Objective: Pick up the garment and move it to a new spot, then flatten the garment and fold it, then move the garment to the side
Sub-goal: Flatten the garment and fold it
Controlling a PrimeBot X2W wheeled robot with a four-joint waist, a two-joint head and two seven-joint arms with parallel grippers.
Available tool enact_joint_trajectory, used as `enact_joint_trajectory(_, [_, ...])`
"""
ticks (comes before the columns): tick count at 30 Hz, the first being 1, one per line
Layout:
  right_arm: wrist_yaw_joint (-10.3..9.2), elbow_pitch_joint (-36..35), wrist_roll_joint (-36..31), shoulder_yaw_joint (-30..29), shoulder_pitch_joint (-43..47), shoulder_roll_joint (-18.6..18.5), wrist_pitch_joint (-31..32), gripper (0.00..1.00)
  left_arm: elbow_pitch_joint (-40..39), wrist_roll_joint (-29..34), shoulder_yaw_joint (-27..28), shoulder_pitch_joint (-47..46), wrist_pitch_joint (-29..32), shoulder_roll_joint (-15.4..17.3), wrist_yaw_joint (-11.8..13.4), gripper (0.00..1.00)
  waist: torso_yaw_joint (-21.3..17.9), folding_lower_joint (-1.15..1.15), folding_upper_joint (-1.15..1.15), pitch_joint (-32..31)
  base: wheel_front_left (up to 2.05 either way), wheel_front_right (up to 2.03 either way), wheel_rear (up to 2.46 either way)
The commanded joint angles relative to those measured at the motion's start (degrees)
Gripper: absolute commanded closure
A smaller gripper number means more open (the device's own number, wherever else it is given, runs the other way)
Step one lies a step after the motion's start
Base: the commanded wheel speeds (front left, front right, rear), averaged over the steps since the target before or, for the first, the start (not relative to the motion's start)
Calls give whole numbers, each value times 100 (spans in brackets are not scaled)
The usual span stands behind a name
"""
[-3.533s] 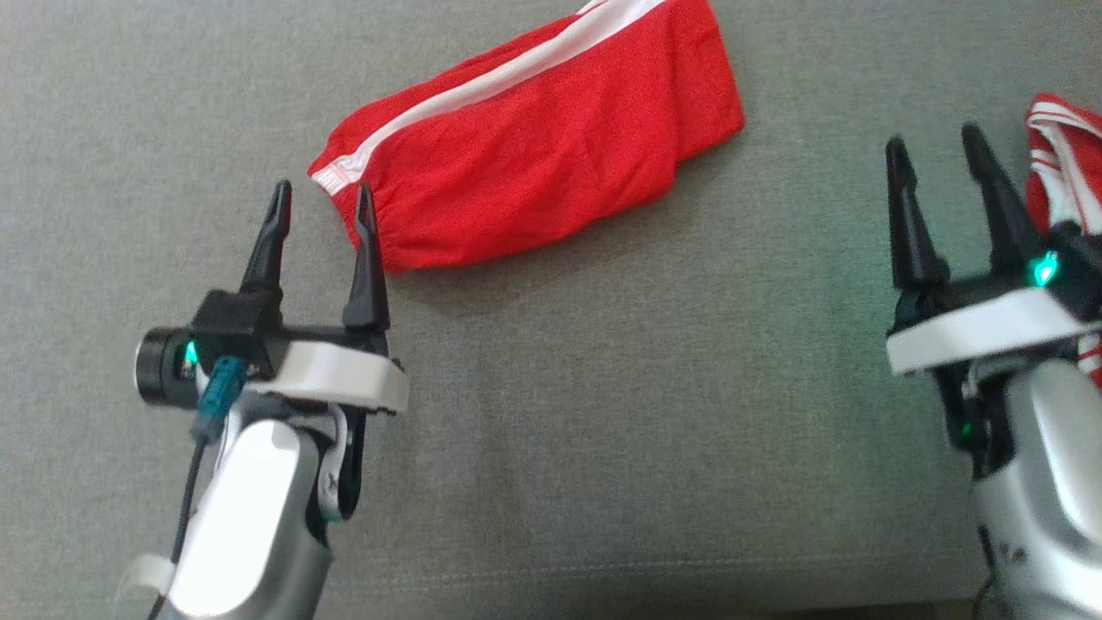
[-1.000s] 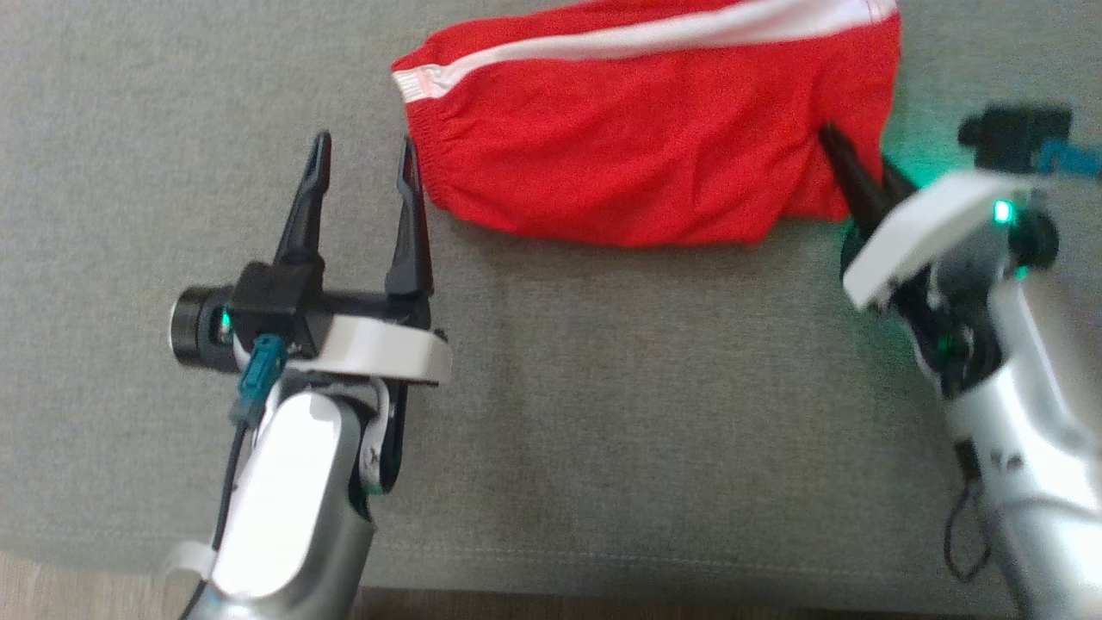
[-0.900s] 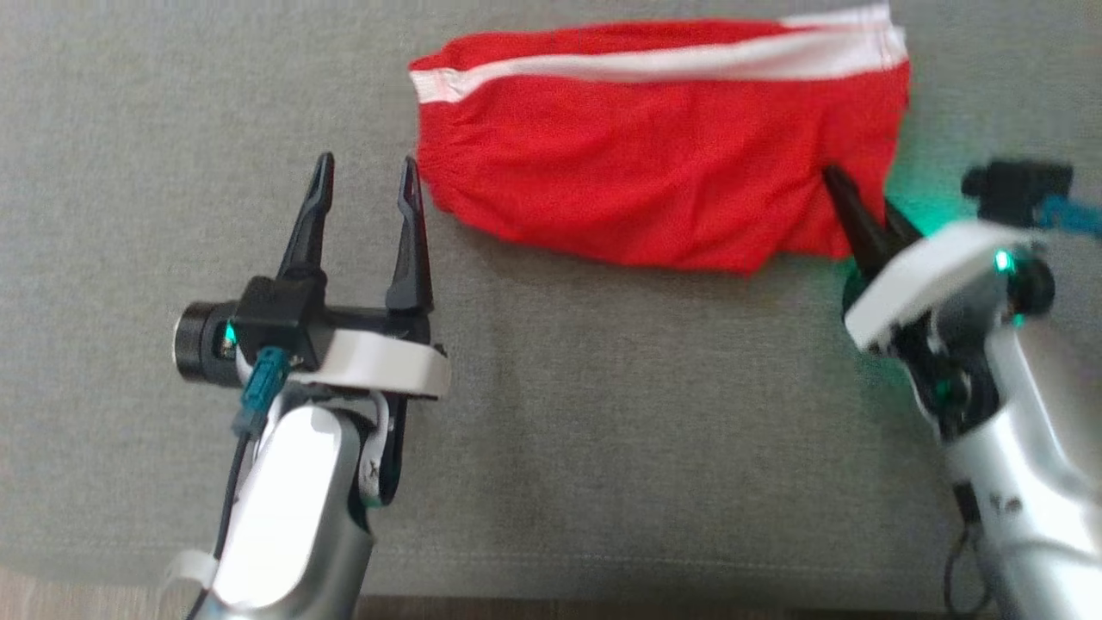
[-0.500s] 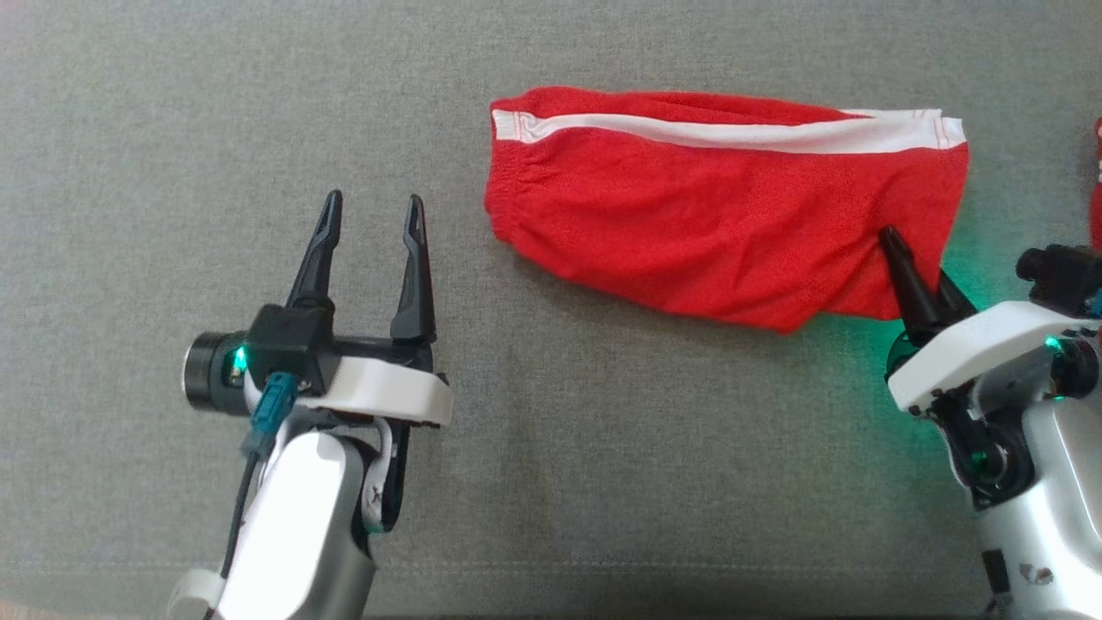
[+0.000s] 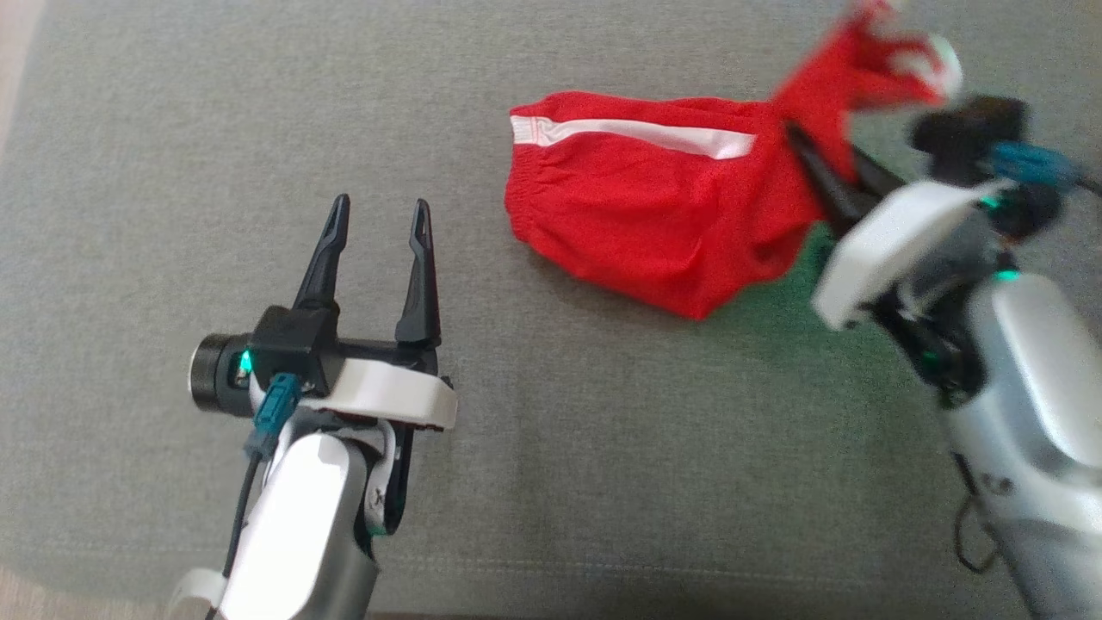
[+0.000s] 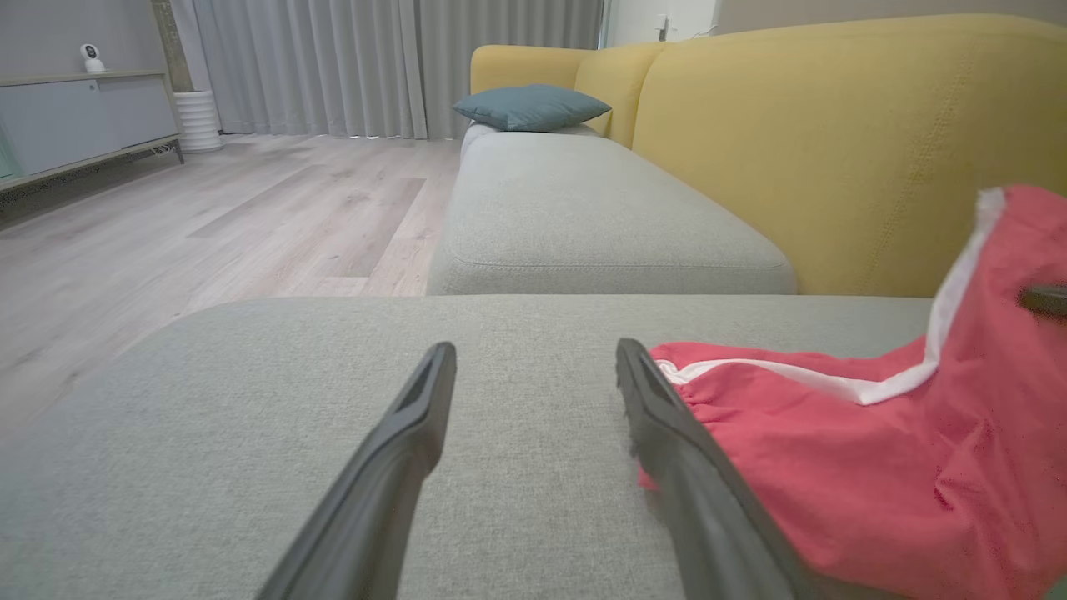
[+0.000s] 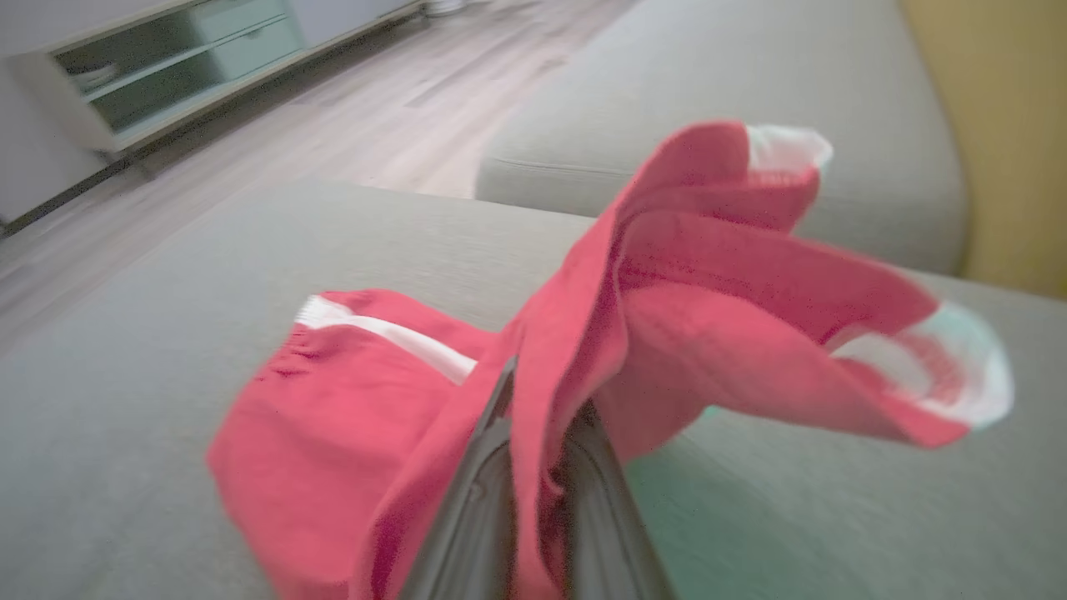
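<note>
The red shorts (image 5: 654, 224) are lying on the grey cushion (image 5: 603, 430), one end hanging raised in the right gripper (image 5: 816, 162), which is pinching the cloth tight. The left gripper (image 5: 381, 211) is hovering wide open and empty near the waistband (image 5: 519, 185).

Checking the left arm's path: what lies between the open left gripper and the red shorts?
Nothing but bare grey cushion, as the head view shows; the left gripper stands apart from the red shorts.
</note>
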Motion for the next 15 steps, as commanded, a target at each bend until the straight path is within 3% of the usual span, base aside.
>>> enact_joint_trajectory(1, [21, -256, -37, 425, -244, 52, 83, 100, -194, -57, 146, -14, -29, 55, 9, 0, 73, 0, 0, -2, 0, 0, 0])
enact_joint_trajectory(7, [21, 115, 200, 1602, -685, 409, 256, 100, -222, -152, 110, -28, -29, 45, 47, 0, 229, 0, 0, 10, 0, 0, 0])
enact_joint_trajectory(12, [21, 715, 420, 2146, -816, 705, 41, 100, -226, -210, 67, -43, -29, 41, 59, 0, 318, 0, 0, 50, 0, 0, 0])
enact_joint_trajectory(13, [21, 825, 422, 2213, -846, 737, -14, 93, -228, -217, 65, -43, -29, 40, 65, 0, 322, 0, 0, 62, 0, 0, 0])
enact_joint_trajectory(15, [21, 1011, 449, 2299, -886, 790, -125, 24, -231, -227, 52, -46, -29, 39, 74, 0, 332, 0, 0, 79, 0, 0, 0])
